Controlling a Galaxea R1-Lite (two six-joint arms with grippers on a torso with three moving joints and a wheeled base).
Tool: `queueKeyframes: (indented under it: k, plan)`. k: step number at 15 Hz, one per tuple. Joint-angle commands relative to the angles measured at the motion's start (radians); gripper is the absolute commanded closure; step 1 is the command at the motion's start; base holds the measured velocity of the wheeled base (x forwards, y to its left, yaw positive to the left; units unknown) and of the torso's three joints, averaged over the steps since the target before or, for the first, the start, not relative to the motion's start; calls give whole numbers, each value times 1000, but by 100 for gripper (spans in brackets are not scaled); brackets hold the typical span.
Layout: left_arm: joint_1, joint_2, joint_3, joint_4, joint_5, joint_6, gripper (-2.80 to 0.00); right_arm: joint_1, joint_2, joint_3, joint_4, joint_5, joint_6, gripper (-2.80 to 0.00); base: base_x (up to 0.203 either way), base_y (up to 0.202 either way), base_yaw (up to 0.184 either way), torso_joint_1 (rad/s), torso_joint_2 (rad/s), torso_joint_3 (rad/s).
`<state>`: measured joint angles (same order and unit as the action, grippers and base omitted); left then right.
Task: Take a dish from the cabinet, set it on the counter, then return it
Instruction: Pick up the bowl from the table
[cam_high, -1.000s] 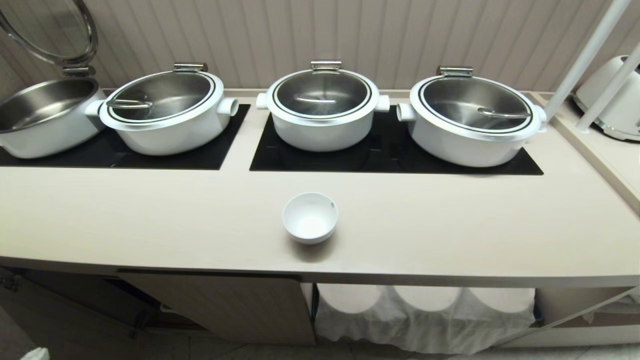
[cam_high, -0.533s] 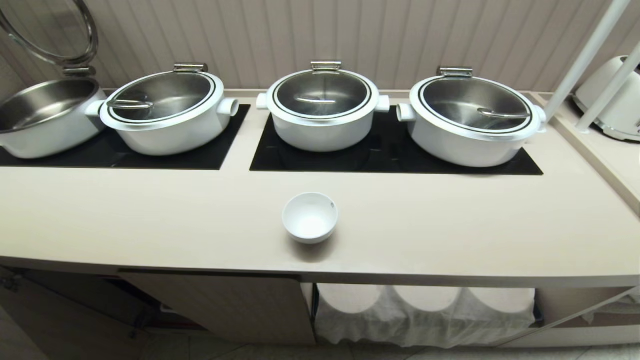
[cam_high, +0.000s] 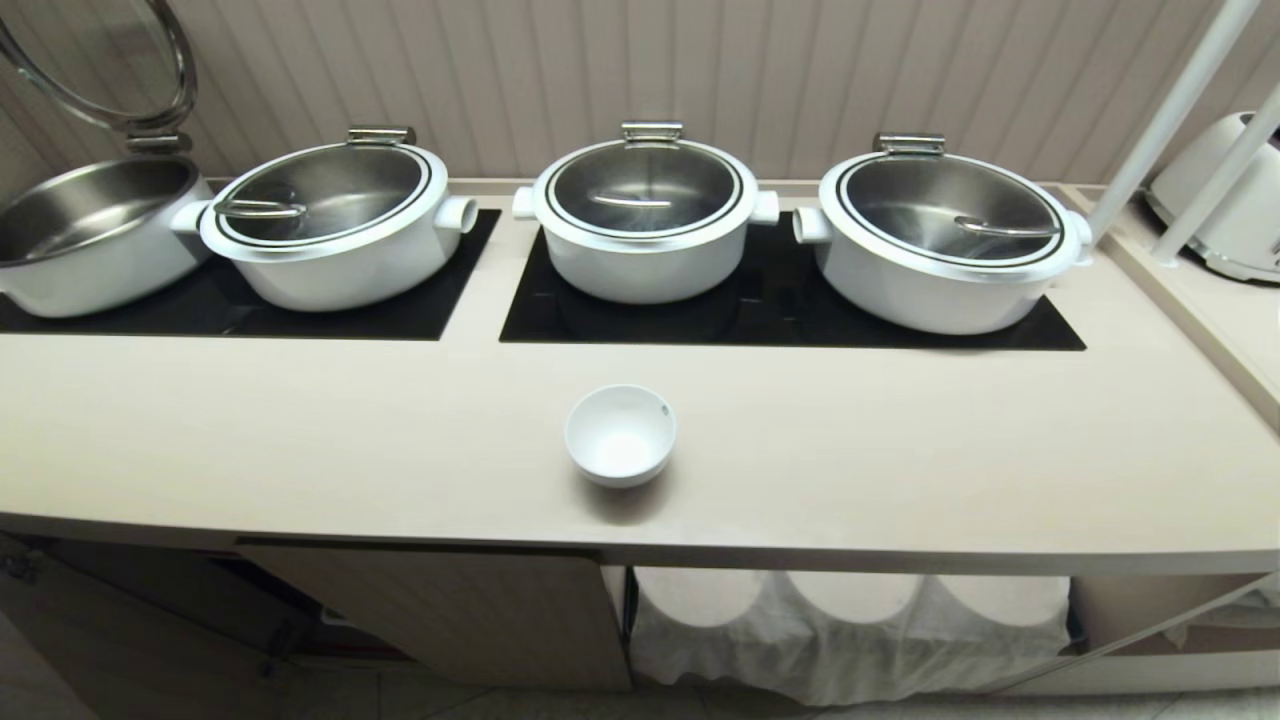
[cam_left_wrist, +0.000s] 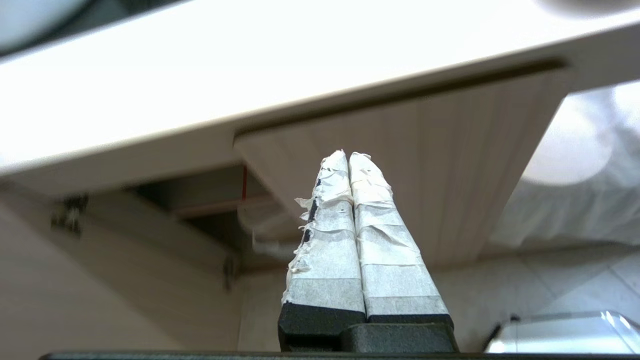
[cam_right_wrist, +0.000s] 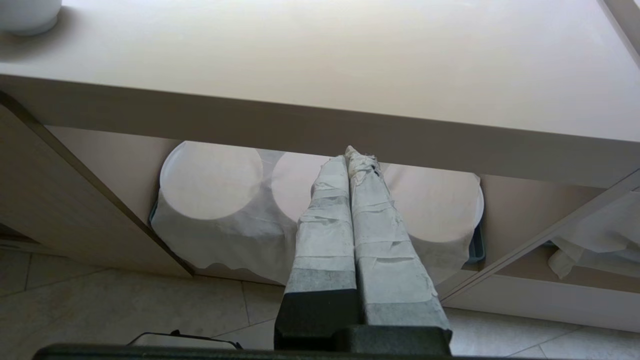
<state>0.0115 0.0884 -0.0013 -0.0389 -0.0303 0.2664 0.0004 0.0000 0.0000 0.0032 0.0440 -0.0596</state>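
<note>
Seen from the head camera, a long cream desk (cam_high: 300, 430) runs across the scene, with neither arm showing above it. At far left a white pot (cam_high: 90, 235) stands with its glass lid (cam_high: 110, 60) tipped up. Next come three lidded white pots (cam_high: 645, 215) in a row on black hob panels (cam_high: 790, 310) along the back. Near the front edge, about midway, the small white dish (cam_high: 620, 435) sits upright and alone on the desk, well apart from the pots. Below the desk, the cabinet door (cam_high: 470, 610) hangs open at left of centre; to its right, round white stacks under a white cloth (cam_high: 850, 625) fill the cabinet shelf.

The left gripper (cam_left_wrist: 348, 156) is low, below the desk's edge, in front of that fluted door, its taped fingers pressed together and holding nothing. The right gripper (cam_right_wrist: 350, 152) is also under the desk edge, facing the cloth-covered stacks, fingers pressed together and empty.
</note>
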Motion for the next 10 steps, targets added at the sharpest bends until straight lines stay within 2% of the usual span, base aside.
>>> queueKeyframes:
  k: [1,10]
  plan:
    - [-8,-88,0,1,-11,5,0,0,0,0,0,0,-2,0,0,0,0,0,0,0]
    - [-8,-88,0,1,-11,4,0,0,0,0,0,2,-1,0,0,0,0,0,0,0]
